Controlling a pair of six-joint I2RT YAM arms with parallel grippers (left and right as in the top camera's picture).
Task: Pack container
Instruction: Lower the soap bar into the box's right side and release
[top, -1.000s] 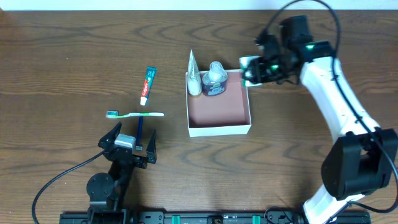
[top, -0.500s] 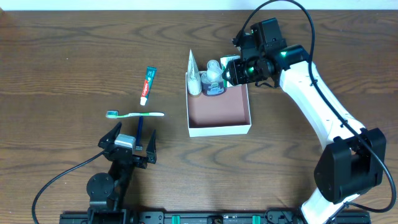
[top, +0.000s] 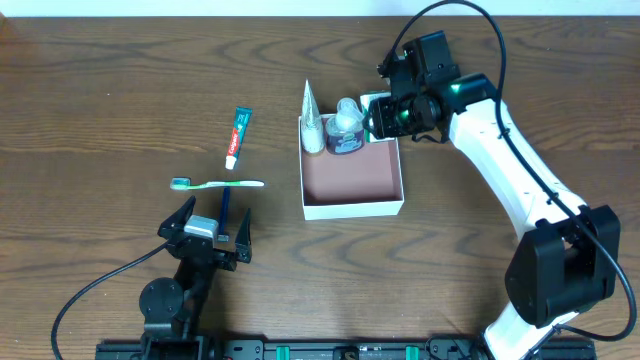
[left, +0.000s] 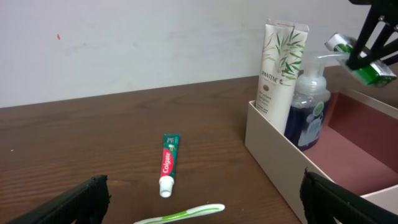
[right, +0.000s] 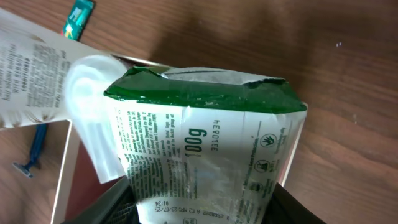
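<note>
One green packet (right: 205, 155) | clamped in right fingers (right: 291, 210), tips cut off | above container (top: 352, 209) | left fingers (left: 78, 200) spread

A dark brown, wood-grain counter (top: 120, 100), seen from above. Left of centre, a small red, white and green toothpaste tube (top: 237, 137) lies flat, its white cap pointing toward the near edge. Near it but apart, a toothbrush (top: 218, 184) with a white and green handle lies crosswise, its bristle head at the left end. A blue razor (top: 224, 212) runs from just beside the toothbrush handle toward the near edge, showing between the spread fingers of the left end effector (top: 212, 222). Right of centre, well apart from these, a square, shallow, white-walled container (top: 352, 209) sits flat on the counter. A black cable (top: 90, 290) curves across the near left area.
</note>
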